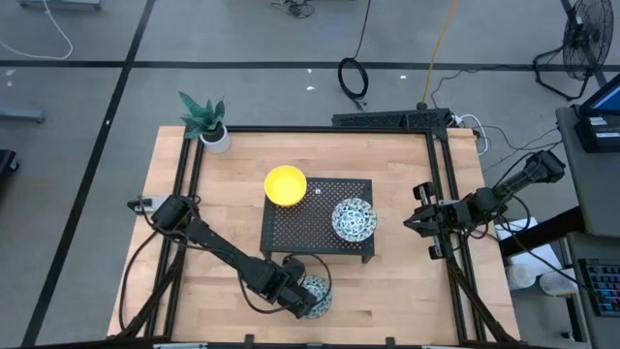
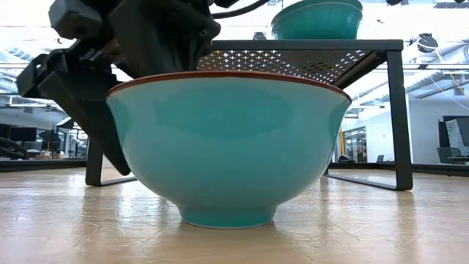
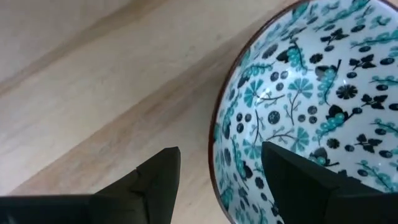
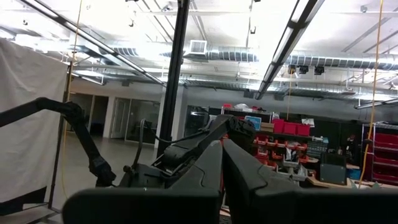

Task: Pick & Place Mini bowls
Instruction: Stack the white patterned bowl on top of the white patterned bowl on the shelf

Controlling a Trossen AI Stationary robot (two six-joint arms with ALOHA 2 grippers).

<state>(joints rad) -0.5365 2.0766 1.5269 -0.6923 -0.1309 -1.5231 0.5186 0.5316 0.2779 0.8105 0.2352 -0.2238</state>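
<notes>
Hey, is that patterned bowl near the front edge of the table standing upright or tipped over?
Upright. The patterned bowl rests level on its foot on the table, and the left gripper straddles its rim, fingers apart.

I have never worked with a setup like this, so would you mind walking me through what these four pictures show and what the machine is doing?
Two dark robot arms work at a wooden table. The overhead camera shows everything: a black perforated rack carrying a yellow bowl and a patterned bowl, plus a potted plant at a corner. The left gripper is at a second patterned bowl on the table's near edge. The table-level camera sees that bowl from outside, turquoise. The left wrist camera shows its open fingers astride the bowl's rim, nothing gripped yet. The right gripper waits shut at the table's right side, pointing into the room.
</notes>
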